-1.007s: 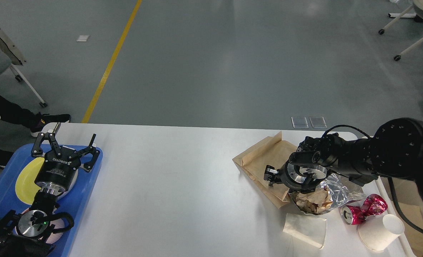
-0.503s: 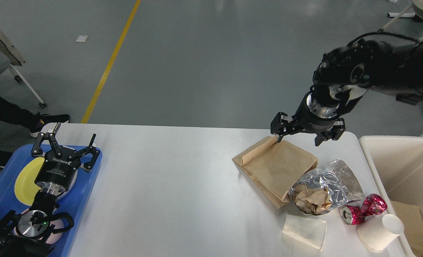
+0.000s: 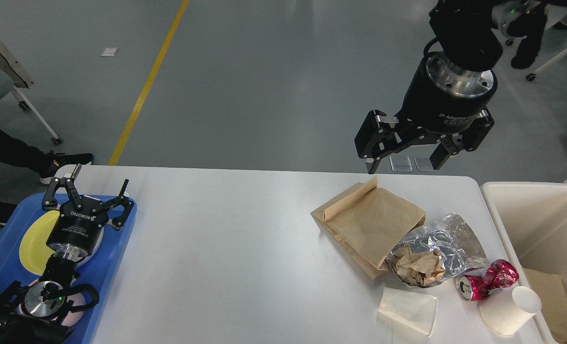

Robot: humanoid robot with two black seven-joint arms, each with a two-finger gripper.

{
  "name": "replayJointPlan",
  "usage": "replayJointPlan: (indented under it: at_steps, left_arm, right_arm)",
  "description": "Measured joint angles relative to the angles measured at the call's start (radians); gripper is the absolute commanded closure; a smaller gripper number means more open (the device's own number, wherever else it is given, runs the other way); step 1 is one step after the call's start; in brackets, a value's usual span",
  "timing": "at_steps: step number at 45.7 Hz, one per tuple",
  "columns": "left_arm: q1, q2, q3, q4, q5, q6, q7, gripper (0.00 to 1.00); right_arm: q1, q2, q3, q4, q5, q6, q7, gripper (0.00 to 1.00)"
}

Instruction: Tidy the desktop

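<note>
The white desktop [image 3: 235, 248] fills the lower view. On its right side lie a brown paper bag [image 3: 367, 224], a foil bag stuffed with crumpled paper [image 3: 431, 255], a crushed pink can [image 3: 486, 281], a white paper cup on its side [image 3: 508, 310] and a flattened clear cup [image 3: 408, 309]. My right gripper [image 3: 405, 165] hangs open high above the table's far edge, empty, above and behind the paper bag. My left gripper [image 3: 97, 186] is open over the blue tray, holding nothing.
A blue tray [image 3: 116, 260] at the left edge carries a yellow plate [image 3: 35, 241]. A beige bin [image 3: 541, 229] stands off the table's right end with brown paper inside. Chair legs and a person's shoe show on the floor beyond.
My right arm rose from low over the foil bag to high above the table's far edge, uncovering the beige bin. The left arm has not moved.
</note>
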Motion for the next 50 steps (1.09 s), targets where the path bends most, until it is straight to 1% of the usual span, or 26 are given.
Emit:
replayJointPlan:
  at_steps: [5, 8, 10, 14, 17, 20, 26, 29, 32, 36, 38, 42, 50]
  left_arm:
    - [0.0, 0.0, 0.0, 0.0, 0.0, 0.0, 0.0, 0.03]
    - [0.0, 0.0, 0.0, 0.0, 0.0, 0.0, 0.0, 0.03]
    - [0.0, 0.0, 0.0, 0.0, 0.0, 0.0, 0.0, 0.03]
    - [0.0, 0.0, 0.0, 0.0, 0.0, 0.0, 0.0, 0.03]
    - [0.0, 0.0, 0.0, 0.0, 0.0, 0.0, 0.0, 0.03]
    - [0.0, 0.0, 0.0, 0.0, 0.0, 0.0, 0.0, 0.03]
    - [0.0, 0.0, 0.0, 0.0, 0.0, 0.0, 0.0, 0.03]
    - [0.0, 0.0, 0.0, 0.0, 0.0, 0.0, 0.0, 0.03]
    - [0.0, 0.0, 0.0, 0.0, 0.0, 0.0, 0.0, 0.03]
    - [0.0, 0.0, 0.0, 0.0, 0.0, 0.0, 0.0, 0.03]
    - [0.0, 0.0, 0.0, 0.0, 0.0, 0.0, 0.0, 0.03]
    - [0.0, 0.0, 0.0, 0.0, 0.0, 0.0, 0.0, 0.03]
    - [0.0, 0.0, 0.0, 0.0, 0.0, 0.0, 0.0, 0.03]
  right_arm:
    - [0.001, -0.002, 0.01, 0.002, -0.001, -0.014, 0.0, 0.0]
    - [-0.005, -0.002, 0.017, 0.002, -0.005, -0.035, 0.0, 0.09]
    - [-0.021, 0.0, 0.025, 0.002, -0.008, -0.058, 0.0, 0.09]
    - [-0.115, 0.007, 0.056, 0.002, -0.013, -0.153, 0.0, 0.06]
    - [-0.212, 0.009, 0.094, -0.001, -0.029, -0.252, 0.003, 0.06]
    - [-0.295, 0.018, 0.126, -0.002, -0.1, -0.331, 0.003, 0.07]
    - [-0.449, 0.07, 0.164, -0.014, -0.388, -0.416, 0.002, 0.07]
    - [-0.546, 0.094, 0.169, -0.042, -0.516, -0.484, 0.002, 0.07]
    - [-0.636, 0.117, 0.169, -0.079, -0.603, -0.557, 0.002, 0.08]
    - [-0.743, 0.154, 0.168, -0.129, -0.672, -0.621, 0.001, 0.11]
    - [-0.775, 0.17, 0.169, -0.143, -0.692, -0.634, 0.001, 0.14]
    - [-0.842, 0.207, 0.169, -0.181, -0.743, -0.644, -0.003, 0.14]
    - [-0.982, 0.269, 0.157, -0.311, -0.829, -0.647, -0.037, 0.14]
